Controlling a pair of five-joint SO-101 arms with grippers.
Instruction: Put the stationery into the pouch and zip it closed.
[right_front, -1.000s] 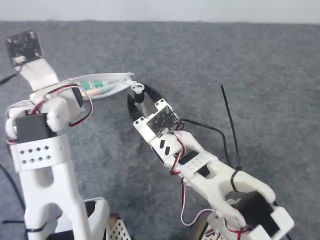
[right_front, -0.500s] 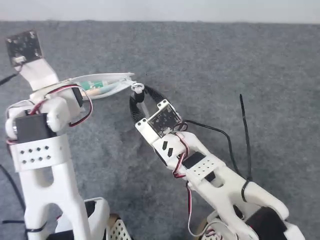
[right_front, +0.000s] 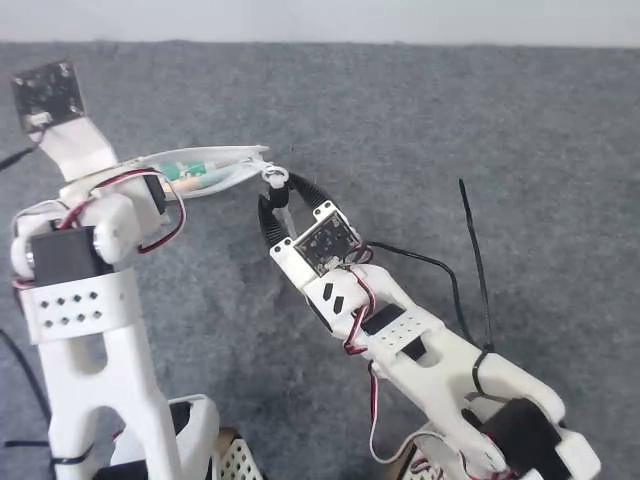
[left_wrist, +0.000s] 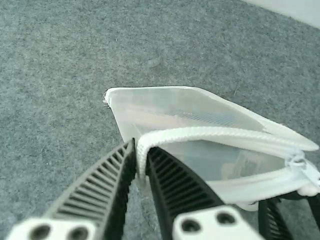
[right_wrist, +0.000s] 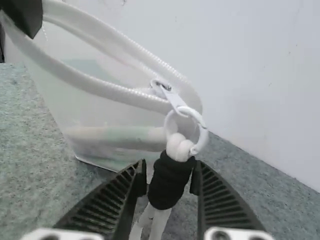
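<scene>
A translucent white pouch hangs above the grey table, its zipper partly open. My left gripper is shut on the pouch's zipper edge near one end. Greenish stationery lies inside the pouch. From the zipper slider at the other end hangs a ring with a white bead and a black pull toggle. My right gripper is part open around that toggle, one finger on each side. From above, the right gripper sits just beside the pouch's free end.
Grey felt-like table surface stretches out all around, with a white wall behind it. A black cable tie sticks up from the right arm. A small circuit board sits at the far left.
The right gripper's fingers have stayed part open around the zipper toggle. The right arm shifted slightly and its cable tie swayed. The left arm and pouch stayed still.
</scene>
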